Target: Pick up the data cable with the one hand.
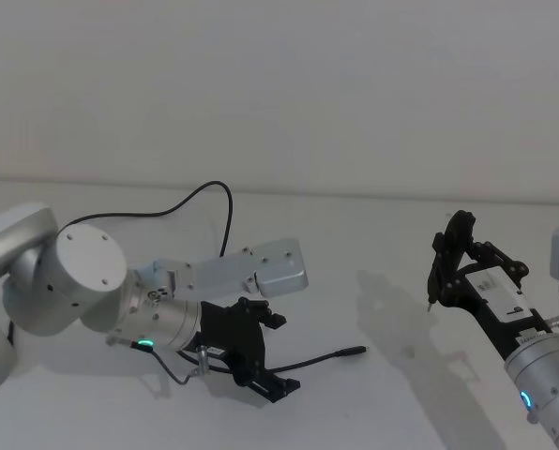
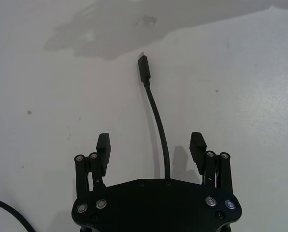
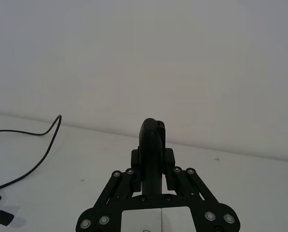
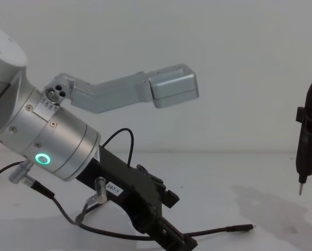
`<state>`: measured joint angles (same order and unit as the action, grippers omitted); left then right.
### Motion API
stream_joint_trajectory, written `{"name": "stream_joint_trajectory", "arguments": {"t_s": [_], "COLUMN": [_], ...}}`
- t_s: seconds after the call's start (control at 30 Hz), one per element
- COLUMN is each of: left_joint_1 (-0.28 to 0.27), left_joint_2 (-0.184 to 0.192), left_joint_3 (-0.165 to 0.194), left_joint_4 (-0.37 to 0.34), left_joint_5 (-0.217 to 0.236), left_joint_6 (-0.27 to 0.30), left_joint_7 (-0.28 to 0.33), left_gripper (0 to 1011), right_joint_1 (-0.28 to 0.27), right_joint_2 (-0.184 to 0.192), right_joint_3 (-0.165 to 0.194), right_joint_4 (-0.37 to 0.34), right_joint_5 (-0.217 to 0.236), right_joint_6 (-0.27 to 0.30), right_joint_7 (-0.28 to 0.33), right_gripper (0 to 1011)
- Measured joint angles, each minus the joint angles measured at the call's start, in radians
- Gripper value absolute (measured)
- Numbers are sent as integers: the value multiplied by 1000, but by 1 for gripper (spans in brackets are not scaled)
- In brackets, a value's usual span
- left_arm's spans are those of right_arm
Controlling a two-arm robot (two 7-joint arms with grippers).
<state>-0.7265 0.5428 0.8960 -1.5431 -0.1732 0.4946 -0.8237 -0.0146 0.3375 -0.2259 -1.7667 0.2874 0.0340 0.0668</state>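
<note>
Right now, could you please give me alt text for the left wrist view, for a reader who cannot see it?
The left pincer, open, straddles the black cable on the white table, neither of its fingers touching it. The cable leads from between the fingers to its slim plug, which lies beyond their tips.

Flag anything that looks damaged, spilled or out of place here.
Nothing stands out. The data cable lies unkinked on the table, its plug intact, running between the open fingers of the left gripper. The right gripper hangs off to the right.
</note>
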Motion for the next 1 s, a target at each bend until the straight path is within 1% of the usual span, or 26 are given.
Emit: {"name": "stream_joint_trajectory", "arguments": {"t_s": [0.43, 0.63, 0.73, 0.77, 0.8, 0.87, 0.9, 1.0], "left_joint_1": [9, 10, 11, 12, 12, 13, 13, 14], "left_joint_2": [-18, -21, -21, -21, -21, -21, -21, -20], "left_joint_3": [-4, -5, -7, -8, -8, -9, -9, -10], "left_joint_4": [13, 15, 15, 15, 15, 15, 15, 14], "left_joint_5": [8, 10, 10, 10, 9, 9, 9, 8], "left_joint_6": [30, 32, 32, 32, 32, 32, 31, 31], "left_joint_7": [20, 20, 20, 20, 20, 20, 20, 20], "left_gripper": [1001, 993, 951, 910, 896, 833, 833, 728], "right_joint_1": [0, 0, 0, 0, 0, 0, 0, 0], "right_joint_2": [0, 0, 0, 0, 0, 0, 0, 0], "right_joint_3": [0, 0, 0, 0, 0, 0, 0, 0], "right_joint_4": [0, 0, 0, 0, 0, 0, 0, 0], "right_joint_5": [0, 0, 0, 0, 0, 0, 0, 0], "right_joint_6": [0, 0, 0, 0, 0, 0, 0, 0], "right_joint_7": [0, 0, 0, 0, 0, 0, 0, 0], "right_gripper": [268, 268, 268, 268, 268, 268, 268, 268]}}
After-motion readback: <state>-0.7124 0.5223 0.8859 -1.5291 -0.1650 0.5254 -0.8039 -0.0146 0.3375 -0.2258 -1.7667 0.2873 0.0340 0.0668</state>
